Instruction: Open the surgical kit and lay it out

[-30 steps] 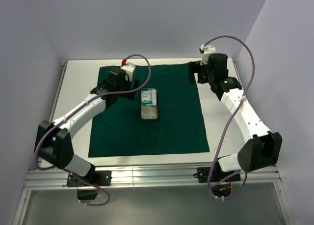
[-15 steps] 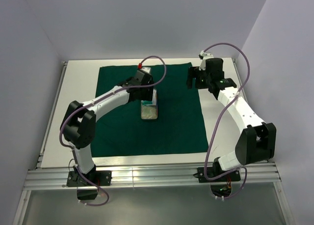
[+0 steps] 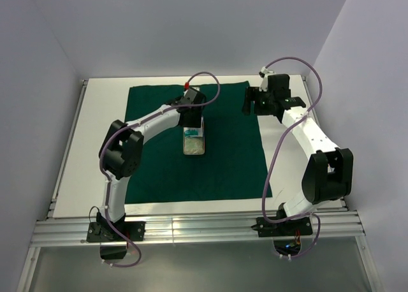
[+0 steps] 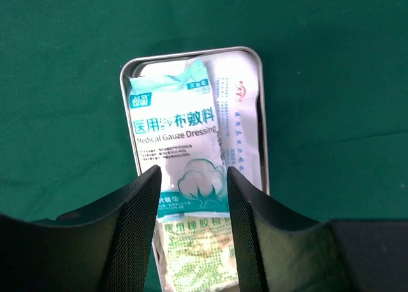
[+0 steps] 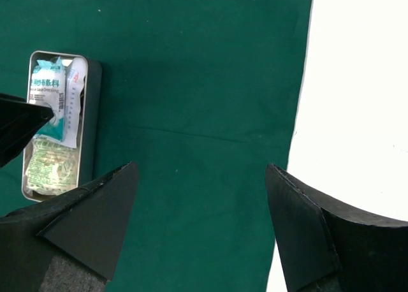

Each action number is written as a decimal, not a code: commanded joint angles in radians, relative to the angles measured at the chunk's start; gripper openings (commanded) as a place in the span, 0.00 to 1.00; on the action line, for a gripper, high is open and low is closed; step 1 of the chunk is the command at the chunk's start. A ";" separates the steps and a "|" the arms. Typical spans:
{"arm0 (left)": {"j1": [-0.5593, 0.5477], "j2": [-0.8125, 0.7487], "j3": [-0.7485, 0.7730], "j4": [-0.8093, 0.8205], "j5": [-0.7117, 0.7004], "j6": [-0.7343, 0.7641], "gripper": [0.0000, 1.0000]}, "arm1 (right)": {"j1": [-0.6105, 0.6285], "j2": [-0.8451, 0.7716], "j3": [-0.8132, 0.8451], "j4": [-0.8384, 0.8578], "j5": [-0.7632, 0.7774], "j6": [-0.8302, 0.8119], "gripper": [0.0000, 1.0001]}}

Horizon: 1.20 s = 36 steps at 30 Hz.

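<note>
Your green cloth [image 3: 229, 158] lies spread flat on the white table [image 3: 95, 113]. The steel tray [image 4: 191, 52] sits near its middle, with its long sides running from 12 to 6 o'clock. Three pale packets lie in the tray. A gauze packet [image 4: 175, 126] printed in teal is on top, a white one [image 4: 239, 113] peeks out from under it at 3 o'clock, and a yellowish one [image 4: 197, 254] fills the other end.

Your left hand [image 4: 193, 172] hangs over the tray's 12 o'clock end in the top view. It is about half open, with one finger on each side of the gauze packet. You cannot tell whether the fingers actually press it.

Your right hand [image 5: 201, 167] stands wide open and holds nothing. It hovers at about 2 o'clock from the tray, over the cloth near its right edge.
</note>
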 commanded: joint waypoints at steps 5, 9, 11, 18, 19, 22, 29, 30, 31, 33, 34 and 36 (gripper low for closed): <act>0.006 0.035 0.062 -0.029 -0.020 -0.030 0.49 | -0.012 0.016 0.061 0.006 -0.029 0.015 0.87; 0.006 0.046 0.062 -0.026 -0.020 -0.025 0.45 | -0.017 0.024 0.076 0.002 -0.036 0.013 0.86; 0.006 0.055 0.068 -0.028 -0.015 -0.021 0.40 | -0.018 0.030 0.081 0.002 -0.040 0.013 0.86; 0.006 0.063 0.091 -0.042 -0.023 -0.010 0.13 | -0.024 0.046 0.099 -0.004 -0.051 0.012 0.85; 0.006 0.055 0.091 -0.040 -0.025 -0.007 0.11 | -0.024 0.047 0.100 -0.006 -0.051 0.010 0.85; 0.006 0.045 0.103 -0.040 -0.028 -0.001 0.07 | -0.024 0.049 0.102 -0.004 -0.057 0.012 0.85; 0.006 0.009 0.109 -0.040 -0.021 0.004 0.00 | -0.024 0.059 0.114 -0.012 -0.079 0.009 0.83; 0.006 0.002 0.108 -0.037 -0.024 0.006 0.00 | -0.024 0.059 0.114 -0.012 -0.083 0.009 0.82; 0.006 -0.014 0.105 -0.037 -0.026 0.009 0.00 | -0.024 0.059 0.113 -0.014 -0.088 0.012 0.82; 0.006 -0.032 0.105 -0.033 -0.028 0.013 0.00 | -0.024 0.059 0.108 -0.014 -0.092 0.013 0.82; 0.006 -0.056 0.102 -0.028 -0.031 0.018 0.00 | -0.024 0.059 0.107 -0.012 -0.094 0.015 0.82; 0.006 -0.096 0.102 -0.023 -0.041 0.024 0.00 | -0.024 0.061 0.105 -0.014 -0.098 0.017 0.82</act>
